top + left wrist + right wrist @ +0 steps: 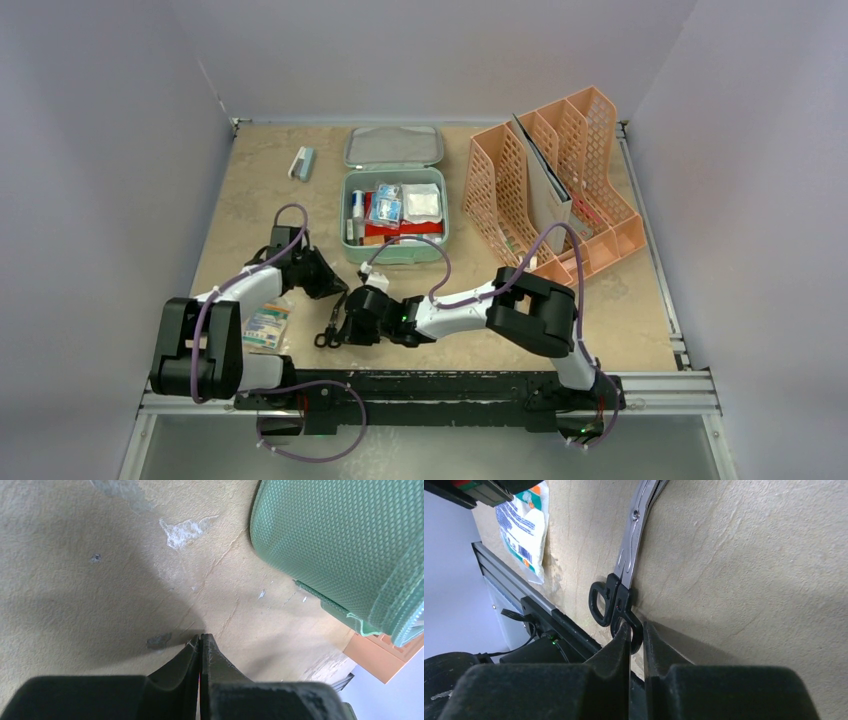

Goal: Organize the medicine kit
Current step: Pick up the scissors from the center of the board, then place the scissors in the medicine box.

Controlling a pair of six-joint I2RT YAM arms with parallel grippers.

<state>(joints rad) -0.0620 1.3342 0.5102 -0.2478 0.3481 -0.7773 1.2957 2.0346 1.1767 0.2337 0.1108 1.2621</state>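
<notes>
the right gripper (pixel 636 630) has its jaws drawn almost together on one black handle loop of the scissors (pixel 630 550), which lie flat on the table (pixel 749 580). the left gripper (pixel 201 639) is pressed fully together on nothing, tips pointed at bare tabletop near a corner of the medicine kit (pixel 340 540). only the top view shows the kit open mid-table, its lid (pixel 394 146) flat behind it, holding small packets, a white pad and something red, while the right wrist view alone shows the pinch on the handle.
</notes>
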